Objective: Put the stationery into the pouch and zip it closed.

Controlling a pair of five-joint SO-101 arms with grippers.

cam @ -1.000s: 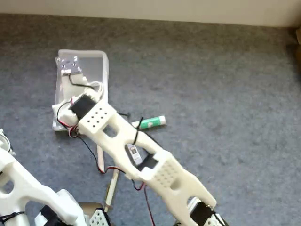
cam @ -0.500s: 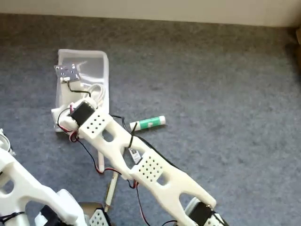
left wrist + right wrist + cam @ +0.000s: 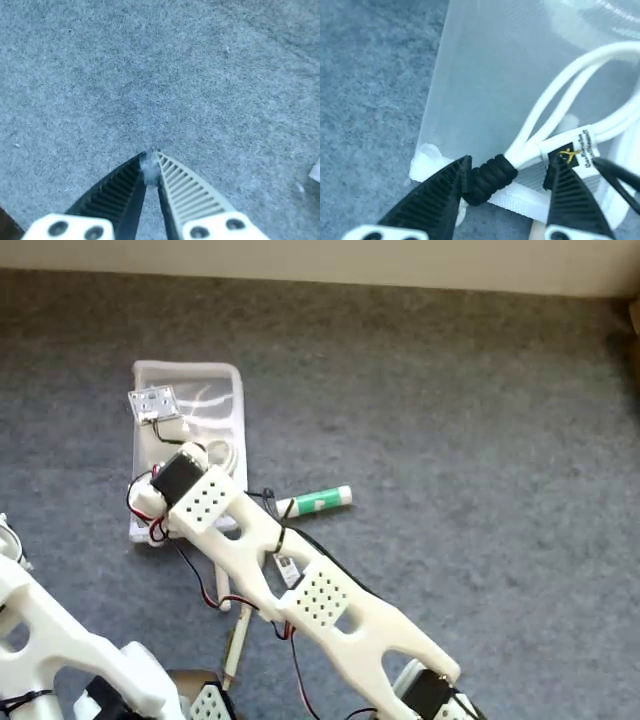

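Observation:
The clear plastic pouch [image 3: 190, 375] lies flat on the grey carpet at the upper left of the high view. My right gripper [image 3: 509, 167] is at its zipper end, closing on the zipper pull, a black knot [image 3: 490, 177] with a white cord loop [image 3: 555, 100]. The right arm [image 3: 300, 580] stretches diagonally from the lower right and covers part of the pouch. A green and white marker [image 3: 315, 501] lies right of the pouch. Two pale pens [image 3: 233, 638] lie under the arm. My left gripper [image 3: 151, 161] is shut over bare carpet.
The left arm's white body [image 3: 40, 640] sits at the lower left corner. Red and black wires [image 3: 200, 585] hang from the right arm near the pens. Open grey carpet [image 3: 480, 420] spreads to the right, with a pale wall along the far edge.
The right arm pulled its wrist back and swung slightly, and the pouch slid right and toward the arms with it. The marker and one pen stayed in place.

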